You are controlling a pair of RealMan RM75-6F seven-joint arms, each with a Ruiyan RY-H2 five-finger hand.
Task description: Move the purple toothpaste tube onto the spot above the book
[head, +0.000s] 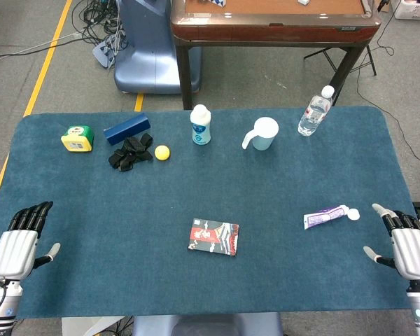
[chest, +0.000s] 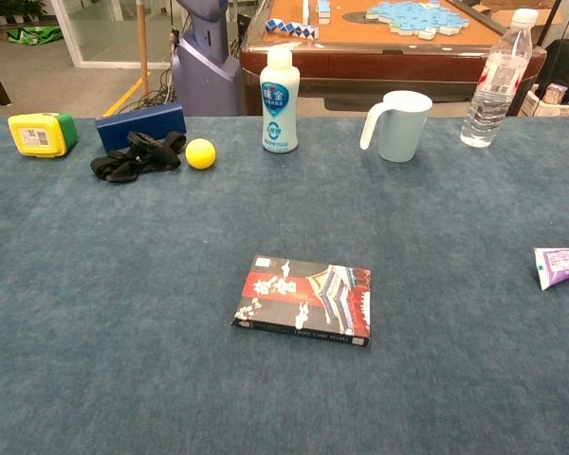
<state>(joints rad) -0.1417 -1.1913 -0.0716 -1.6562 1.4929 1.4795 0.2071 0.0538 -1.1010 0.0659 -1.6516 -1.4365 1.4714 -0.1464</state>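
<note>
The purple toothpaste tube with a white cap [head: 330, 216] lies flat on the blue felt-covered table [head: 112, 210], well to the right of the small red, black and white book [head: 213, 236] at the table's middle. The right hand [head: 406, 243] hovers near the tube's cap, fingers apart and holding nothing. The left hand [head: 21, 241] hovers at the opposite edge, fingers extended and empty. Along the far side stand a white milk bottle [head: 201, 124], a pale blue cup [head: 262, 134], a clear water bottle [head: 314, 112] and a yellow ball [head: 162, 152].
</note>
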